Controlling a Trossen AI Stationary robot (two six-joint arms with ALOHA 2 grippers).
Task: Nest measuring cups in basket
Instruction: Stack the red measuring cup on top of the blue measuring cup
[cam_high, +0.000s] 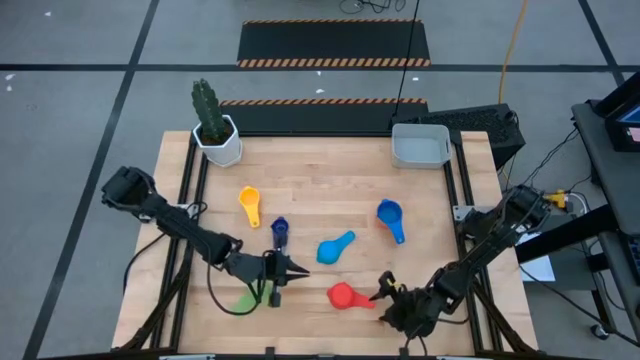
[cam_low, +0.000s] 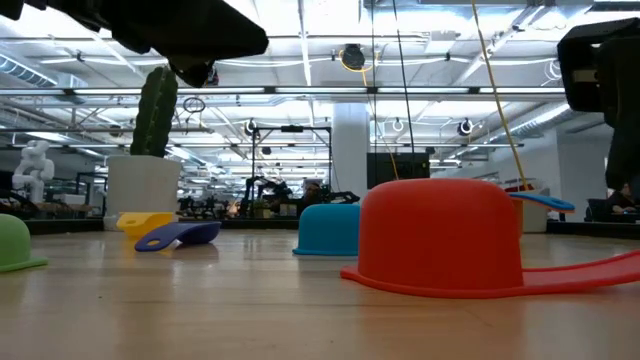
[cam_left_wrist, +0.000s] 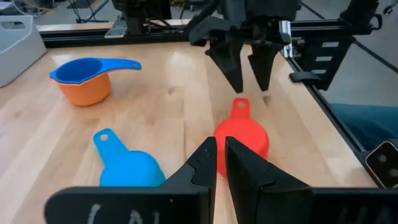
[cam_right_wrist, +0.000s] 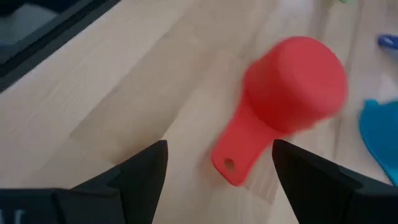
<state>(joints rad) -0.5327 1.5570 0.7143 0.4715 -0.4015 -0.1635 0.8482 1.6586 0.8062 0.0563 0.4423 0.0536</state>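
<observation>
the right gripper (cam_high: 385, 290) stands at the near table edge with jaws wide apart and empty, just beside the handle of the red cup (cam_high: 344, 296) (upside down). the left gripper (cam_high: 297, 270) is almost closed on nothing. far back sits the basket (cam_high: 420, 146).

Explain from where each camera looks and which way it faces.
High: above the table, slanting down toward the back; both arms, basket.
Low: at tabletop height, level across; red cup upside down nearby, arm parts overhead.
Left wrist: on the left arm, past its nearly shut fingers toward the right end effector.
Right wrist: on the right arm, down between its open fingers.
Shared: all four show the red cup.
</observation>
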